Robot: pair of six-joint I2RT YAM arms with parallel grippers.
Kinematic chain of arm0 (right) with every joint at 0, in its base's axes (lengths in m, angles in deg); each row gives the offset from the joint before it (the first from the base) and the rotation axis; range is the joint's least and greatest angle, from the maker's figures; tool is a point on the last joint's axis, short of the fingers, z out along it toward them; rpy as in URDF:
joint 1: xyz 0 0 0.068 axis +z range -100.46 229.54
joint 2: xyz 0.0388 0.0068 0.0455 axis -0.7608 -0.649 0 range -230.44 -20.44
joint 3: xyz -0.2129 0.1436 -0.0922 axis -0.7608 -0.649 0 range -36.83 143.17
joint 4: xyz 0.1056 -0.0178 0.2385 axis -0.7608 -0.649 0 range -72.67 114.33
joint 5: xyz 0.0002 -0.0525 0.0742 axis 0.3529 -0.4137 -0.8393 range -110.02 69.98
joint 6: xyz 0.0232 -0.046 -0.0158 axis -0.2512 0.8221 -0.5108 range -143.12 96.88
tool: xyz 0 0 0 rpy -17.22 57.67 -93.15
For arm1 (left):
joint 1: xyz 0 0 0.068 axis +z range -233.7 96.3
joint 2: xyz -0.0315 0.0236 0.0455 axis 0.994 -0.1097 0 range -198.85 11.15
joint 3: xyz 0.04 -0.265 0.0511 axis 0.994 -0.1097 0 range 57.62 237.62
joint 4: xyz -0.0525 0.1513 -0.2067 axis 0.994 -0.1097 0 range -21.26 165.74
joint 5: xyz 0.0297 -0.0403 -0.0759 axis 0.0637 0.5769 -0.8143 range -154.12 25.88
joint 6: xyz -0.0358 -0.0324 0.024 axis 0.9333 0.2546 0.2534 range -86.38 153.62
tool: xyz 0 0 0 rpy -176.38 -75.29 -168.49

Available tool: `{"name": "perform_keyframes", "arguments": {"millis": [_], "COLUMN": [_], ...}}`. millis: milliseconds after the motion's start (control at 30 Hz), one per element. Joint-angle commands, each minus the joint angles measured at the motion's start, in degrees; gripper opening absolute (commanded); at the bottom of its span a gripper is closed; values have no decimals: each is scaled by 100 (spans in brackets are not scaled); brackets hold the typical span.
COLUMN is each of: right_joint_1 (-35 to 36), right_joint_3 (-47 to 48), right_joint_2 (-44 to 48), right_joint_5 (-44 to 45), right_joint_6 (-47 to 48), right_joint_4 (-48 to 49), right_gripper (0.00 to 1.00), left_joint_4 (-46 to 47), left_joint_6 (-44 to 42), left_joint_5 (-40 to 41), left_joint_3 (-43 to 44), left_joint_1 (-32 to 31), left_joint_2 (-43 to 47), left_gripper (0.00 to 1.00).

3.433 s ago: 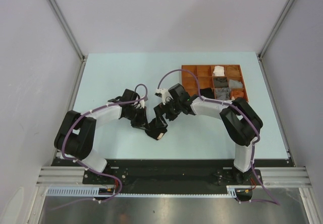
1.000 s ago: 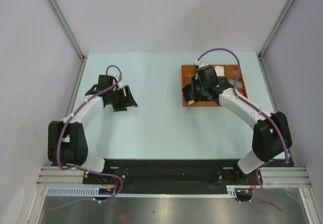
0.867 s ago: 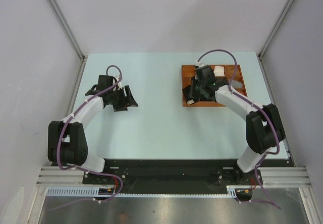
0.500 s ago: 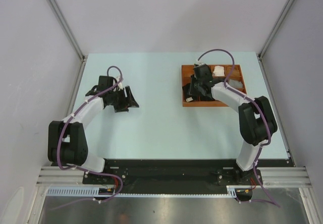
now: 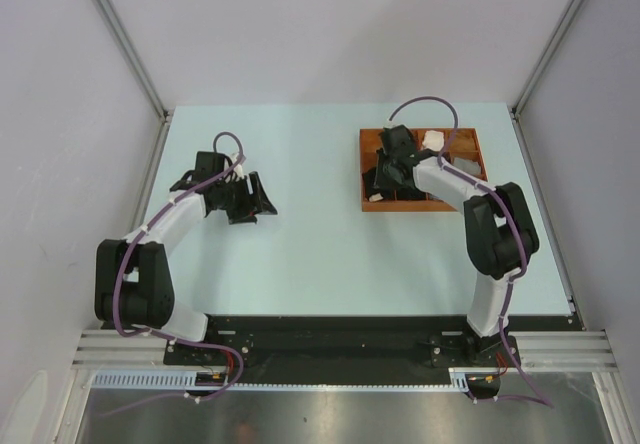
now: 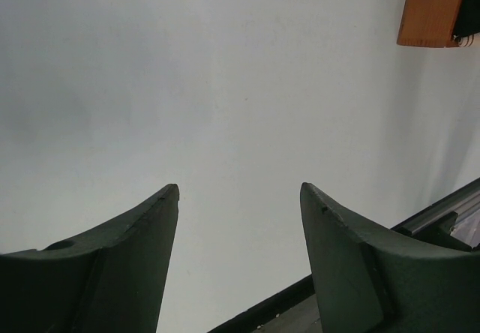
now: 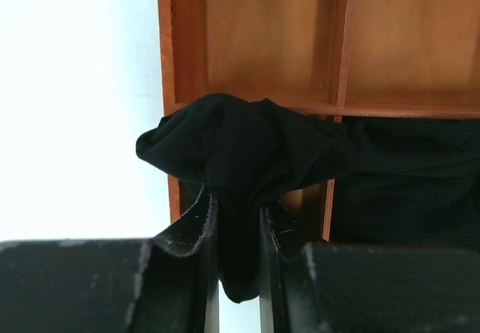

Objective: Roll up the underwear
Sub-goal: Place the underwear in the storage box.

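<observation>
Right wrist view: the black brief [image 7: 240, 153], a loose bundle, is pinched in the right gripper [image 7: 238, 228] above the tray [image 7: 169, 63], straddling its left wall. It may snag that wall or unroll on release. Its long axis runs roughly left-right, with a tail hanging down. The left gripper [image 6: 240, 198] stands apart over the table [image 6: 225, 85].

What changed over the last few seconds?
Both arms left the middle of the table. The right pincer carried the black brief away and rightward to the tray, still shut on it. The left pincer withdrew left, open and empty. Tray unmoved.
</observation>
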Motion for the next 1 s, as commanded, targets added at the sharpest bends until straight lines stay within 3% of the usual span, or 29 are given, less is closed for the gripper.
{"name": "perform_keyframes", "arguments": {"millis": [0, 500, 567, 600, 700, 867, 900, 967], "right_joint_1": [43, 25, 25, 25, 8, 78, 87, 113], "right_joint_3": [115, 168, 211, 238, 501, 923, 1046, 1187], "right_joint_2": [-172, -1017, -877, -728, -446, -85, -41, 64], "right_joint_5": [283, 512, 459, 432, 397, 502, 503, 555], "right_joint_6": [33, 59, 103, 130, 270, 498, 516, 578], "right_joint_4": [-649, -659, -659, -719, -947, -1142, -1159, -1238], "right_gripper": [0, 3, 14, 30, 53, 61, 77, 80], "left_joint_4": [182, 182, 200, 191, 217, 226, 226, 235], "left_joint_6": [-21, -12, -21, -21, -12, -12, -12, -12], "left_joint_5": [-210, -272, -280, -280, -333, -360, -368, -368], "left_joint_3": [-40, -58, -58, -58, -49, -49, -58, -58], "left_joint_1": [-4, -4, -4, -4, -4, -4, -4, -4], "left_joint_2": [178, 205, 222, 231, 222, 257, 275, 292], "left_gripper": [70, 69, 69, 69, 69, 69, 69, 69]}}
